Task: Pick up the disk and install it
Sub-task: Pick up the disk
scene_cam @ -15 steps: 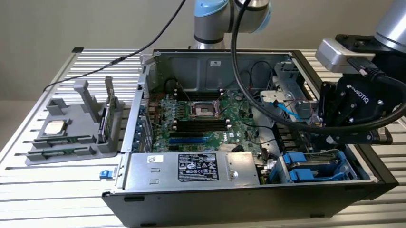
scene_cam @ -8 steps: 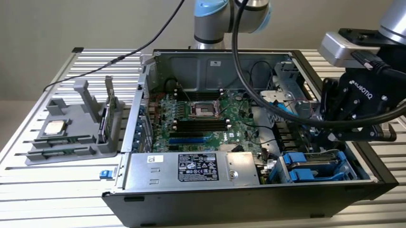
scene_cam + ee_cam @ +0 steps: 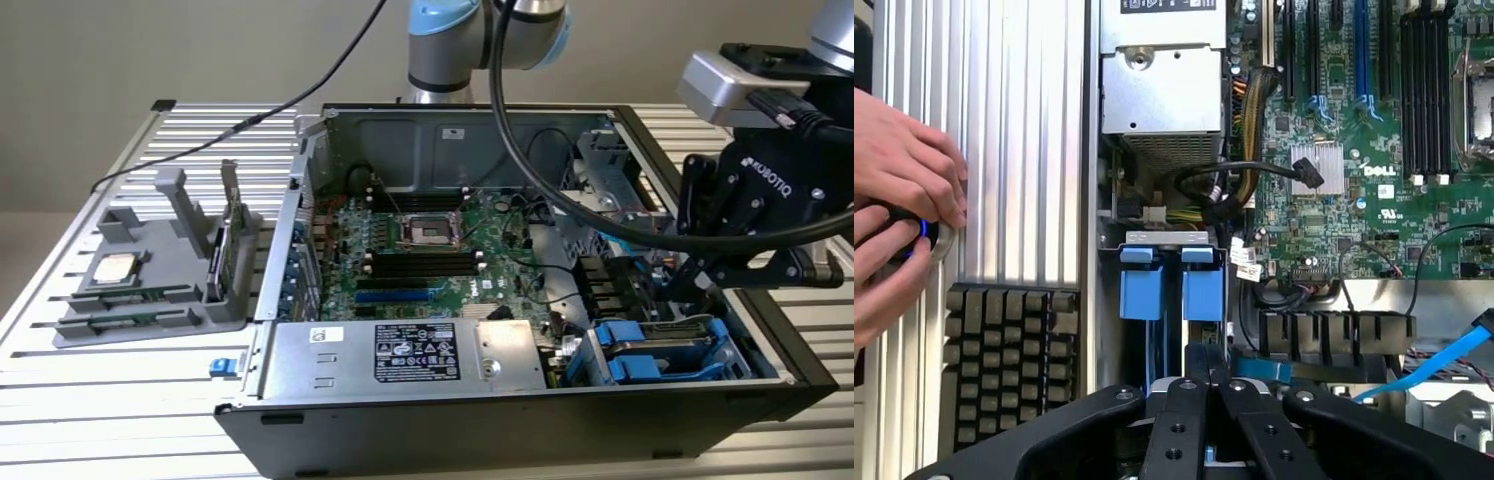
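The disk [image 3: 657,350] lies in the drive bay at the near right corner of the open computer case [image 3: 320,180], seen from the exterior view. Its blue carrier frame and a strip of silver-grey metal show. The wrist view looks straight down on the disk's two blue carrier tabs [image 3: 1154,288]. My gripper [image 3: 683,292] hangs just above the bay's far end. Its black fingers are pressed together, shut. In the wrist view the gripper [image 3: 1205,358] ends just short of the blue tabs; whether it touches the carrier I cannot tell.
A grey parts holder [image 3: 147,300] at the exterior view's left carries a small square chip [image 3: 114,268] and a thin upright card [image 3: 230,250]. The motherboard [image 3: 414,250] and power supply [image 3: 400,355] fill the case. A person's hands [image 3: 899,230] rest on the ribbed table beside a dark keyed block [image 3: 1009,360].
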Available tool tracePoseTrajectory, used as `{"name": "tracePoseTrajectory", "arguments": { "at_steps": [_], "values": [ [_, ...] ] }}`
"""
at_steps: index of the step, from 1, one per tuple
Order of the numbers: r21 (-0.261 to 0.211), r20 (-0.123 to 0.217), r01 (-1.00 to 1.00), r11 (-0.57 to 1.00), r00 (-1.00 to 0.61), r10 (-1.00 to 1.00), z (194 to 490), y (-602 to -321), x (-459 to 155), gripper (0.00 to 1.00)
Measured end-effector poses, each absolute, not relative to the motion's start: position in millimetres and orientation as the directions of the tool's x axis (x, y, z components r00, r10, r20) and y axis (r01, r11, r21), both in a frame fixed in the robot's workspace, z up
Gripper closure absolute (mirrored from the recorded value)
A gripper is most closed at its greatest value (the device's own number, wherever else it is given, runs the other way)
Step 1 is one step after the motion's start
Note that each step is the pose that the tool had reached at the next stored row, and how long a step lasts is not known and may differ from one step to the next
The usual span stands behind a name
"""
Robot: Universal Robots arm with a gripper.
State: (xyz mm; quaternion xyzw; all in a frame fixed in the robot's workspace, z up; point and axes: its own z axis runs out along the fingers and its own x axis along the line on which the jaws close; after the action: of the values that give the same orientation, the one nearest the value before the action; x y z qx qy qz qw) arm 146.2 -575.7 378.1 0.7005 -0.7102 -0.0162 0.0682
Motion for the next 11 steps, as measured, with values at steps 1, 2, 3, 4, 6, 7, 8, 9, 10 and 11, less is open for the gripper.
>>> {"name": "tracePoseTrajectory", "arguments": {
  "at_steps": [1,2,3,4,6,7,8,9,10,11],
  "values": [
    [0.119,0.074,-0.993,0.018,-0.009,-0.997,379,-576,146,0.89],
    [0.119,0.074,-0.993,0.018,-0.009,-0.997,381,-575,146,0.89],
    [0.119,0.074,-0.993,0.018,-0.009,-0.997,382,-575,146,0.89],
    [0.119,0.074,-0.993,0.018,-0.009,-0.997,383,-575,146,0.89],
    [0.119,0.074,-0.993,0.018,-0.009,-0.997,387,-574,146,0.89],
    [0.119,0.074,-0.993,0.018,-0.009,-0.997,388,-574,146,0.89],
    [0.119,0.074,-0.993,0.018,-0.009,-0.997,390,-574,146,0.89],
    [0.119,0.074,-0.993,0.018,-0.009,-0.997,392,-574,146,0.89],
    [0.119,0.074,-0.993,0.018,-0.009,-0.997,393,-574,146,0.89],
    [0.119,0.074,-0.993,0.018,-0.009,-0.997,394,-574,146,0.89]
  ]
}}
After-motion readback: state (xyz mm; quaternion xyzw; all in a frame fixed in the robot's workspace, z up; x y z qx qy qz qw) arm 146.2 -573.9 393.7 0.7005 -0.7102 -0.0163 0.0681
